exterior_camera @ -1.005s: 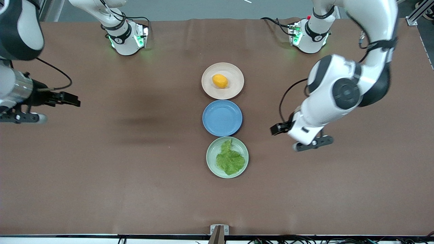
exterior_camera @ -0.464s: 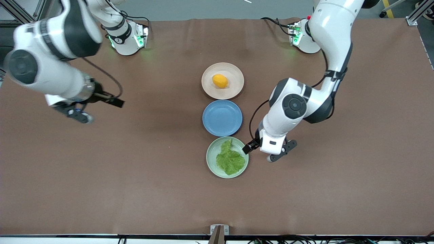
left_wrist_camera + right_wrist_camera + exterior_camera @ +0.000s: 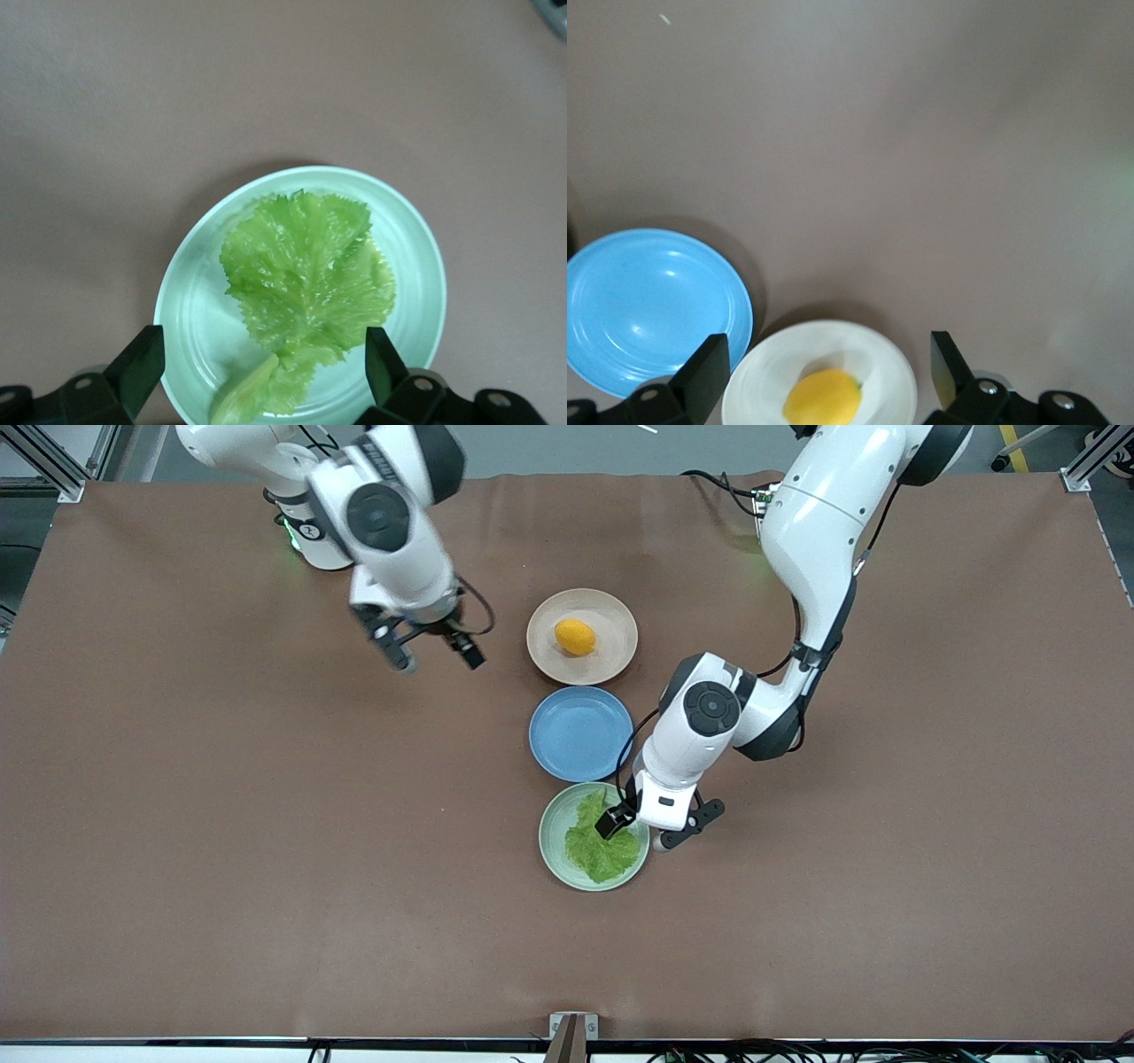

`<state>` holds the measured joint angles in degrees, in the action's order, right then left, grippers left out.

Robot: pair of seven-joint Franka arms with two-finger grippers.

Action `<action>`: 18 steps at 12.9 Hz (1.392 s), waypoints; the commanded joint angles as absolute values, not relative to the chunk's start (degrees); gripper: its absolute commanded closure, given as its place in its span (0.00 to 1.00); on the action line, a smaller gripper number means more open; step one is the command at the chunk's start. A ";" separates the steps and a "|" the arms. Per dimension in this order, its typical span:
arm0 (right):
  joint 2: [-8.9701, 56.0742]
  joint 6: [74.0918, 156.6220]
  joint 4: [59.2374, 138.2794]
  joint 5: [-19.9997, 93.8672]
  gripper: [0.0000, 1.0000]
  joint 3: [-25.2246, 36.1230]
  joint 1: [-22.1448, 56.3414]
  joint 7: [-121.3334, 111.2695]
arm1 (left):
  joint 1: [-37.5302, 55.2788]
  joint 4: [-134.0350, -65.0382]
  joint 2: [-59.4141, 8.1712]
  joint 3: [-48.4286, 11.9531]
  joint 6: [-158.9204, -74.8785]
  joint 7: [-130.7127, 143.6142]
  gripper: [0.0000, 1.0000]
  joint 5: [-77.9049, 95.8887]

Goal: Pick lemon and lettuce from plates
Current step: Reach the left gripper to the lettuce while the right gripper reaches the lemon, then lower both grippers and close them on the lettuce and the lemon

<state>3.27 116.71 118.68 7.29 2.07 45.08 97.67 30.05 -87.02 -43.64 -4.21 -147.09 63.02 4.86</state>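
The lemon [image 3: 575, 637] lies on the beige-pink plate [image 3: 620, 624]. The lettuce [image 3: 592, 849] lies on the mint green plate [image 3: 553, 837], the plate nearest the front camera. My left gripper [image 3: 642, 824] is open over the mint plate's edge. In the left wrist view its fingers [image 3: 142, 363] stand wide on either side of the lettuce [image 3: 306, 270] on the mint plate [image 3: 190, 310]. My right gripper [image 3: 427, 645] is open and empty over the table beside the beige-pink plate, toward the right arm's end. The right wrist view shows the lemon [image 3: 822, 398] on its plate [image 3: 877, 347].
A blue plate [image 3: 580, 733] with nothing on it sits between the two task plates; it also shows in the right wrist view [image 3: 656, 305]. The brown table [image 3: 266, 824] spreads wide on both sides of the row of plates.
Both arms have swung in from the table's ends. The left gripper came over the mint plate. The right gripper came beside the beige-pink plate. Lemon and lettuce have not moved.
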 commanded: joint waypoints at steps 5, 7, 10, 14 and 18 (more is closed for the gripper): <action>14.30 129.71 118.49 7.56 0.00 2.99 56.95 132.06 | 31.11 -85.78 -47.11 -3.60 -149.50 65.82 0.30 2.99; 20.71 130.95 114.11 7.65 0.00 3.08 58.70 137.97 | 31.20 -85.78 -47.63 -3.69 -150.99 66.44 0.30 2.99; 24.69 134.90 112.15 7.56 0.00 3.08 61.25 142.20 | 31.20 -85.78 -47.90 -3.78 -151.87 67.59 0.30 3.08; 25.93 136.05 112.24 7.56 0.00 3.08 63.10 144.48 | 31.46 -85.78 -48.34 -3.87 -152.40 67.76 0.31 3.16; 26.54 136.32 112.32 7.56 0.00 3.08 64.42 145.02 | 31.55 -85.78 -48.43 -4.04 -152.49 67.76 0.31 3.43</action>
